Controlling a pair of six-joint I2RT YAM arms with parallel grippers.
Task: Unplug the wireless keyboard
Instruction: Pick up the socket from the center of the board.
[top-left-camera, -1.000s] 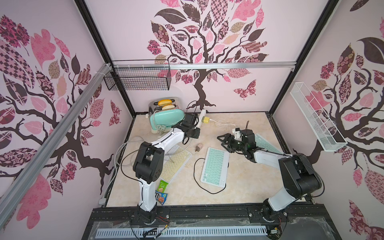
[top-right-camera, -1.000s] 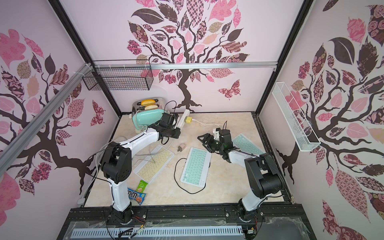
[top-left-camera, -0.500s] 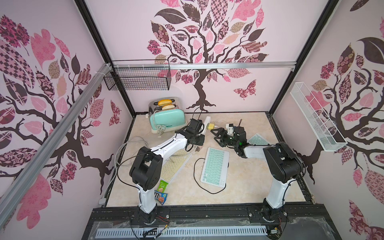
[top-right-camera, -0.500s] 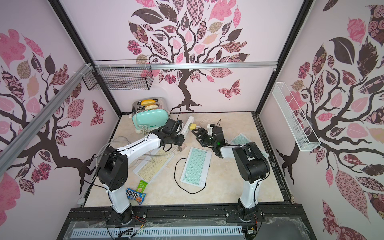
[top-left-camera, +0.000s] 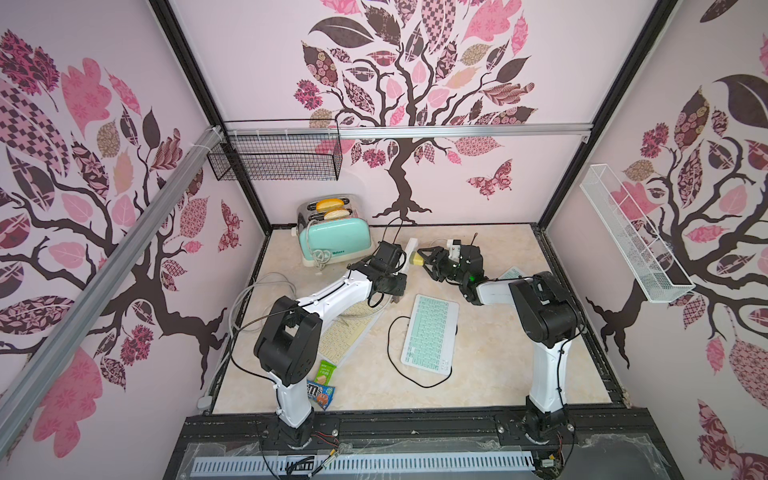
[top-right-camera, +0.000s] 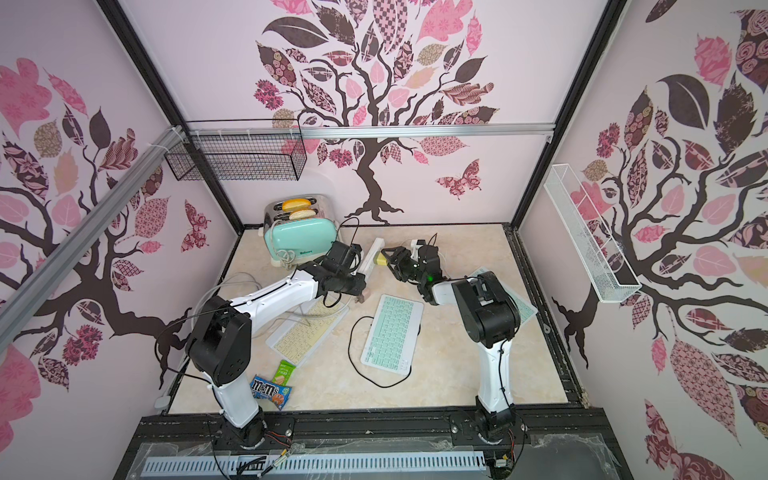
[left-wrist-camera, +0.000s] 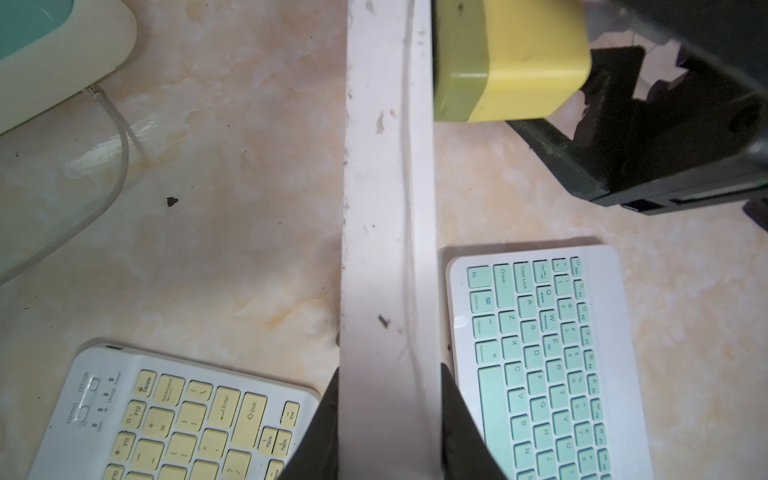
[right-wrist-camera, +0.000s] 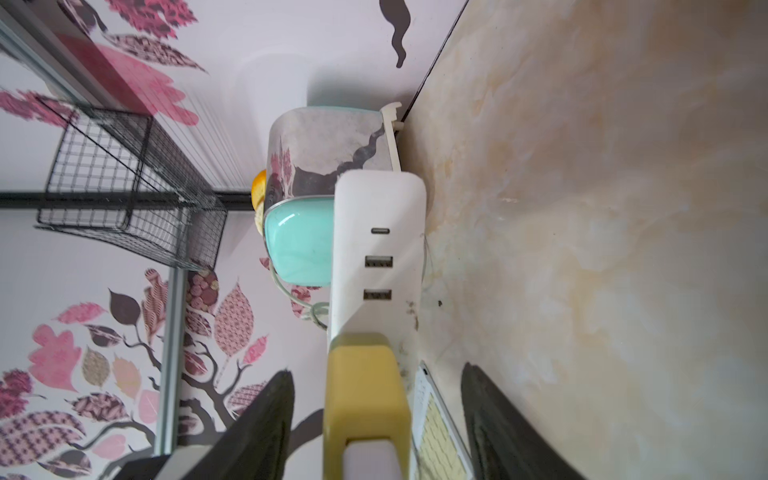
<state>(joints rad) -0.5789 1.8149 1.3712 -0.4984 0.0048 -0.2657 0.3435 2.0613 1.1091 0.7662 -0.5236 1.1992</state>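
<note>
The left hand (left-wrist-camera: 388, 395) is clamped across the white power strip (left-wrist-camera: 386, 166), probably to brace it against the coming pull. The right hand (right-wrist-camera: 376, 374) stands open, one finger on each side of the yellow charger (left-wrist-camera: 519, 62) plugged into the strip, with gaps showing on both sides. The mint keyboard (top-left-camera: 430, 330) lies on the tabletop (top-left-camera: 519, 374) just beside the strip, its black cable (top-left-camera: 389, 345) looping alongside.

My L arm (top-left-camera: 332, 293) stretches from lower left toward frame centre in both top views. L gripper (left-wrist-camera: 390, 399) is clamped on the power strip (left-wrist-camera: 386, 208). R arm (top-left-camera: 496, 291) bends back leftward, wrist low. R gripper (right-wrist-camera: 374, 395) jaws stand apart, pads touching nothing.
</note>
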